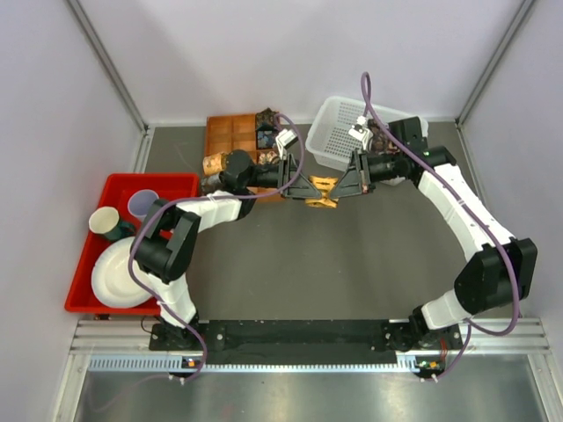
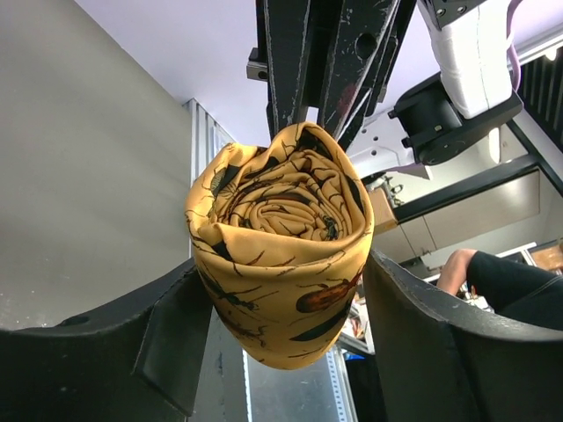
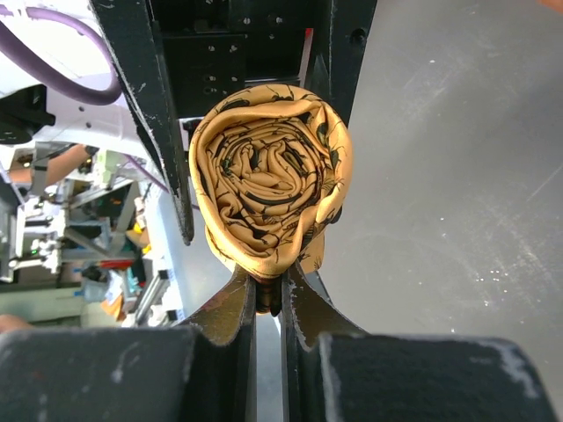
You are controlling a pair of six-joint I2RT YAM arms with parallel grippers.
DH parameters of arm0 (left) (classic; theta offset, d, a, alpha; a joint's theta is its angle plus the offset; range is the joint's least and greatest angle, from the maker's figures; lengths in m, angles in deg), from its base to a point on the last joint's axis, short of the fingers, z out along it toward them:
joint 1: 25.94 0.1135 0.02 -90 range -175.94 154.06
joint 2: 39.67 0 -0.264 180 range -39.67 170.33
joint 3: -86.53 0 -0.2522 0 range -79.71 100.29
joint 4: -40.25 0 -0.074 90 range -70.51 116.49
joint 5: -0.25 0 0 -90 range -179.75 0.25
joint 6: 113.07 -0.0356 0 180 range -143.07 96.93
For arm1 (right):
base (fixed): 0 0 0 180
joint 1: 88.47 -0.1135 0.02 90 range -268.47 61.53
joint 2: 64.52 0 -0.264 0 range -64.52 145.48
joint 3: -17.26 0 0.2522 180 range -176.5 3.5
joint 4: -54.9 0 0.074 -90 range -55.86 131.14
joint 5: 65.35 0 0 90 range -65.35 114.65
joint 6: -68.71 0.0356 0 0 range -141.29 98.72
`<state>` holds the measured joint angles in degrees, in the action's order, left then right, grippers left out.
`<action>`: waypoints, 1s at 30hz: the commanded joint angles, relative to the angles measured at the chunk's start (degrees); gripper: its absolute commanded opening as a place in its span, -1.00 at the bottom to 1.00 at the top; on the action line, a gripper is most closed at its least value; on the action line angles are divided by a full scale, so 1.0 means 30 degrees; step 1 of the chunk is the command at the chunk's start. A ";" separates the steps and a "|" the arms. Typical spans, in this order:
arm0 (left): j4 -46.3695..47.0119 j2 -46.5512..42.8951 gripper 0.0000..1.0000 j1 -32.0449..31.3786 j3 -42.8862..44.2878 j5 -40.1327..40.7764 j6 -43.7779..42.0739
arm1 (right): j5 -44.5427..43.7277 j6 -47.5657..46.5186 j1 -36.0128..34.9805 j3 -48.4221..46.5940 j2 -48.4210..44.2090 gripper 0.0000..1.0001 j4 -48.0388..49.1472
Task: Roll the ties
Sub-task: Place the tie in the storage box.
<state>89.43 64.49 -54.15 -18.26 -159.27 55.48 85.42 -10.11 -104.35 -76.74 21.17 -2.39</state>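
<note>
Top external, right hand (image 1: 338, 187) pinching rolled tie (image 1: 322, 192), left hand (image 1: 305, 185) around it, grip unclear.

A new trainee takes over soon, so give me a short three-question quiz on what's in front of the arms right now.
1. True or false: the rolled golden-yellow patterned fabric tie lies flat on the grey table.
2. The roll's edge is pinched by: A) a metal clip B) the right gripper C) nothing.
3. What colour is the plastic bin holding the white plate?
Key: 1 false, it is held above the table; 2 B; 3 red.
</note>
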 commanded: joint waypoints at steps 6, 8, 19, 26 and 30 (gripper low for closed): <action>0.0642 0.0231 0.08 -0.0471 0.1313 -0.0529 -0.0077 | -0.1947 -0.0826 -0.0244 0.0147 -0.1258 -1.00 0.0359; 0.0613 0.0231 -0.03 -0.0442 0.1343 -0.0529 -0.0048 | -0.1976 -0.0855 -0.0244 0.0206 -0.1346 -1.00 0.0389; 0.0467 0.0290 0.29 -0.0647 0.1723 -0.0705 -0.0164 | -0.3321 -0.1060 -0.0244 0.0294 -0.1493 -1.00 0.0183; 0.0173 0.0495 -0.04 -0.0676 0.1899 -0.0793 -0.0224 | -0.3558 -0.1265 -0.0244 0.0411 -0.1551 -1.00 0.0154; -0.0032 0.0466 -0.25 -0.0676 0.1958 -0.0705 -0.0458 | -0.3734 -0.1441 -0.0332 0.0470 -0.1581 -1.00 0.0007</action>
<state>86.69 66.80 -55.00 -15.20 -160.32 54.45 78.54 -11.79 -104.72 -75.65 17.96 -3.42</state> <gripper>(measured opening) 0.585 0.056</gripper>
